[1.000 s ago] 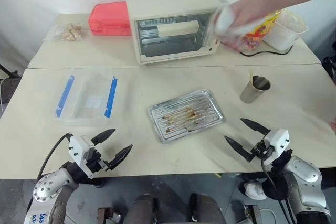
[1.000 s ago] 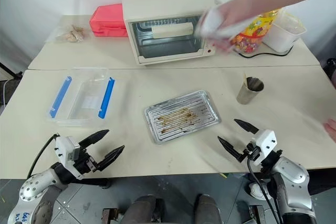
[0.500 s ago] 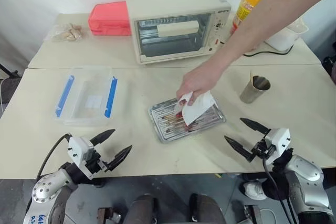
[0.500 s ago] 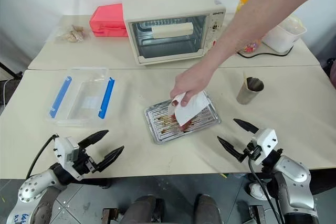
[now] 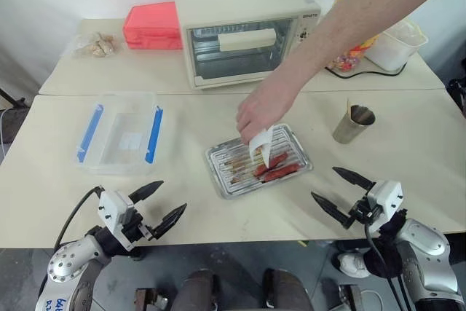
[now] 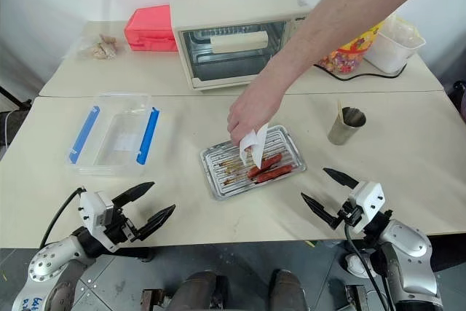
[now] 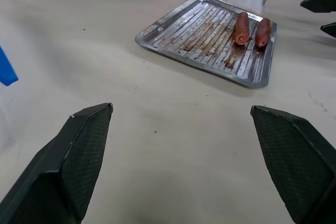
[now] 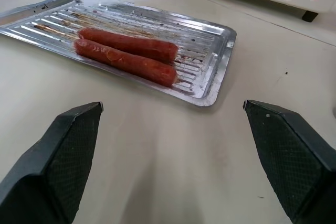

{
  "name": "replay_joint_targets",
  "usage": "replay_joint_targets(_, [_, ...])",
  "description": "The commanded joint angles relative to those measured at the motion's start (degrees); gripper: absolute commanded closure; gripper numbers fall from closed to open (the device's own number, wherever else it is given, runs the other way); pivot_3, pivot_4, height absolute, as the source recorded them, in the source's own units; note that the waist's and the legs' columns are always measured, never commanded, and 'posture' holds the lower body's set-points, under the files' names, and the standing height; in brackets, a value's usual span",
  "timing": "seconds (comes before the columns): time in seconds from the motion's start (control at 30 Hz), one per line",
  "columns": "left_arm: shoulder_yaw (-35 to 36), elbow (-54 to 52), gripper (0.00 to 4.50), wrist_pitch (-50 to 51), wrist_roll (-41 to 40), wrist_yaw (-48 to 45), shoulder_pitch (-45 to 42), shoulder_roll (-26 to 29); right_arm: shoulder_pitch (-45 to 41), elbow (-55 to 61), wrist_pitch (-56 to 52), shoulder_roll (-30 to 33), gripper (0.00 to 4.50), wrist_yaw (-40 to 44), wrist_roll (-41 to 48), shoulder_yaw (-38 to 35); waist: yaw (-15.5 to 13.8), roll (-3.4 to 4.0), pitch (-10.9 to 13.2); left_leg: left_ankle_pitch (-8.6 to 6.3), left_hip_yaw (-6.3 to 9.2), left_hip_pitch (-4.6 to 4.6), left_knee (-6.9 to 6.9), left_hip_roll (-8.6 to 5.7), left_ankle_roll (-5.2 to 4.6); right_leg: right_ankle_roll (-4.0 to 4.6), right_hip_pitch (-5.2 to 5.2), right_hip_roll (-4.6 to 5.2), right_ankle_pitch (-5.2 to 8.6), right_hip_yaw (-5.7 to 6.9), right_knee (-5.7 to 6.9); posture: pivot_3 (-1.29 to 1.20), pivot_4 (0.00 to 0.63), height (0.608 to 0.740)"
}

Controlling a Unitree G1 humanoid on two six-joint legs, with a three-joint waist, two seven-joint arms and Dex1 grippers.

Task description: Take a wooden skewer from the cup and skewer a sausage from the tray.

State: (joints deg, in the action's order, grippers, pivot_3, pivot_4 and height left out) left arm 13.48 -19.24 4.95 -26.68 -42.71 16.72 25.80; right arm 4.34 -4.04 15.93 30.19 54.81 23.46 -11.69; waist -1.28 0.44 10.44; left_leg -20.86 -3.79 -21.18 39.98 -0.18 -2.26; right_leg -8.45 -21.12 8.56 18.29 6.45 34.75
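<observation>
The silver tray (image 5: 222,180) lies mid-table with two red sausages (image 5: 275,167) side by side in its right half; they also show in the right wrist view (image 8: 126,59). A person's hand (image 5: 256,113) holds a white paper (image 5: 261,143) just over the tray. The steel cup (image 5: 354,124) stands to the tray's right with a wooden skewer (image 5: 349,108) in it. My left gripper (image 5: 172,196) hangs open near the front edge, left of the tray. On the other side, below the cup, my right gripper (image 5: 324,182) is open too. Both are empty.
A cream toaster oven (image 5: 247,30) stands at the back, with a red box (image 5: 153,25) and a bag of food (image 5: 91,46) to its left. A white tub (image 5: 397,45) sits at the back right. A clear box with blue clips (image 5: 120,132) lies at the left.
The person's hand came from beside the oven down to the tray with the white paper and left two sausages there; the paper is now lifted slightly. Neither gripper has moved.
</observation>
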Motion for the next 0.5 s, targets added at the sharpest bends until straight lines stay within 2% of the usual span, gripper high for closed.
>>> replay_joint_targets(0.03, [0.19,-0.12,0.03,-0.99,0.18,-0.54,-0.55,0.72,0.77,1.85,0.58,0.28,0.0,-0.45,0.65,-1.33,0.02,0.0,0.0,0.0,0.0,0.0,0.0,0.0,0.0,0.0,0.0,0.0,0.0,0.0,0.0,0.0,0.15,0.74])
replay_joint_targets(0.5, [-0.36,0.53,0.03,-0.77,0.25,-1.53,-1.54,1.94,1.77,2.44,0.83,-0.18,0.0,-1.34,0.59,-1.14,0.0,0.0,0.0,0.0,0.0,0.0,0.0,0.0,0.0,0.0,0.0,0.0,0.0,0.0,0.0,0.0,0.15,0.74])
